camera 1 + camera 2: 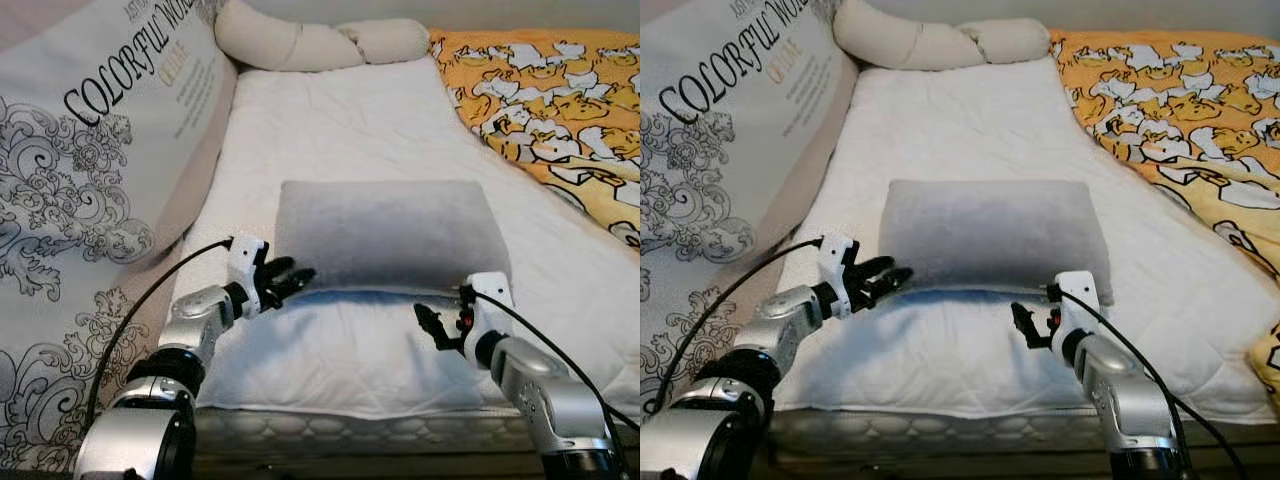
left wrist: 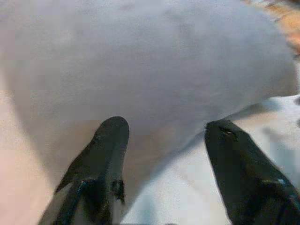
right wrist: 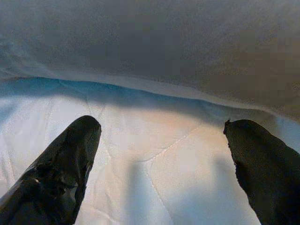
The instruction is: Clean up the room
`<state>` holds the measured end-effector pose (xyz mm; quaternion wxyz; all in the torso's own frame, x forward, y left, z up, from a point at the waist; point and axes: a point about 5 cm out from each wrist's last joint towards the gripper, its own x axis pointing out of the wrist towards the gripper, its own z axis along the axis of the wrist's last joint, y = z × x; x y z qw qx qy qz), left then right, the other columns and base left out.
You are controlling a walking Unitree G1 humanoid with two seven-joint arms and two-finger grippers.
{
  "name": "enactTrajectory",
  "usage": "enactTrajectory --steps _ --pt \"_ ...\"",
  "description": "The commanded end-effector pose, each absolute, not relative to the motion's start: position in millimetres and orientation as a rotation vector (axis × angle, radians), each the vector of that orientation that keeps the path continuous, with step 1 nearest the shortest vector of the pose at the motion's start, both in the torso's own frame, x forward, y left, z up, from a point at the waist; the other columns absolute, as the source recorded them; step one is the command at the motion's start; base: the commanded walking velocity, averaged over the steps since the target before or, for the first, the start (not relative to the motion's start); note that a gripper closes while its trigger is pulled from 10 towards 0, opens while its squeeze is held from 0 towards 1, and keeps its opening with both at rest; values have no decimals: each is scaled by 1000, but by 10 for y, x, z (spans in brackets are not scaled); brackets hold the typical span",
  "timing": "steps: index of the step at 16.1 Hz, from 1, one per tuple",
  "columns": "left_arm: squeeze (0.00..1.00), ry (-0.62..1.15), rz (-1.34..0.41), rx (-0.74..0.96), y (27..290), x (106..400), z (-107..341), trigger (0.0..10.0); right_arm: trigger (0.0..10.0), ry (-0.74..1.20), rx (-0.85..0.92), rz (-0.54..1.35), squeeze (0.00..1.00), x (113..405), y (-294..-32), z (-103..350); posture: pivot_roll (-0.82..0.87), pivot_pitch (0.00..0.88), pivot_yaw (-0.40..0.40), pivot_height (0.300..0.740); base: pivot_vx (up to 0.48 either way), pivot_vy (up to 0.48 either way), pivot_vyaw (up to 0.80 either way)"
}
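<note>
A grey pillow (image 1: 385,232) lies across the middle of the white mattress (image 1: 340,120). My left gripper (image 1: 292,279) is open at the pillow's near left corner, its fingers (image 2: 105,154) spread just short of the grey cloth (image 2: 154,75). My right gripper (image 1: 432,326) is open too, a little in front of the pillow's near right edge. Its fingers (image 3: 70,159) hover over the white quilted sheet, with the pillow (image 3: 187,42) just beyond. Neither gripper holds anything.
A large printed cushion (image 1: 90,170) leans along the left side of the bed. A long cream bolster (image 1: 320,42) lies at the head. An orange patterned blanket (image 1: 560,110) covers the right side. The mattress's front edge (image 1: 350,425) is close below my arms.
</note>
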<state>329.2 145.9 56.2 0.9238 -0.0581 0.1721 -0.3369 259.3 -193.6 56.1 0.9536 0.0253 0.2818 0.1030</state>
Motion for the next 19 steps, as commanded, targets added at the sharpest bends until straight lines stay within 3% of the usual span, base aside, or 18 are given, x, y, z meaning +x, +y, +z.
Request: enactTrajectory --steps 1,4,9,10,11,15,16,17,18,19 --pt "1000 353 -667 -84 1491 3328 589 10000 10000 561 50 215 0 2592 -1932 581 -141 0 109 740 0 0 0" --pt "1000 397 -511 -28 1554 3419 590 10000 10000 539 34 253 0 2530 -1971 651 -173 0 119 740 0 0 0" --pt "1000 453 -492 57 1535 3389 496 10000 10000 538 10 319 0 2434 -1971 715 -215 0 128 740 0 0 0" --pt "933 469 -479 65 1507 3379 465 10000 10000 545 -2 331 0 2411 -1971 723 -230 0 125 740 0 0 0" --pt "0 481 -464 81 1490 3373 444 10000 10000 549 -15 352 0 2388 -1957 736 -247 0 121 740 0 0 0" --pt "0 537 -412 156 1450 3350 368 10000 10000 553 -54 606 0 2233 -1757 870 -285 0 112 740 0 0 0" --pt "0 545 -397 162 1454 3347 357 9490 10000 546 -52 690 0 2188 -1696 924 -289 0 111 740 0 0 0" --pt "0 546 -398 149 1444 3344 354 4431 10000 531 -42 754 0 2160 -1657 983 -290 0 110 740 0 0 0" --pt "0 545 -403 146 1434 3344 354 1137 10000 521 -35 794 0 2147 -1638 1029 -289 0 110 740 0 0 0" --pt "0 546 -409 145 1426 3344 354 0 10000 519 -35 815 0 2141 -1633 1049 -288 0 109 740 0 0 0"
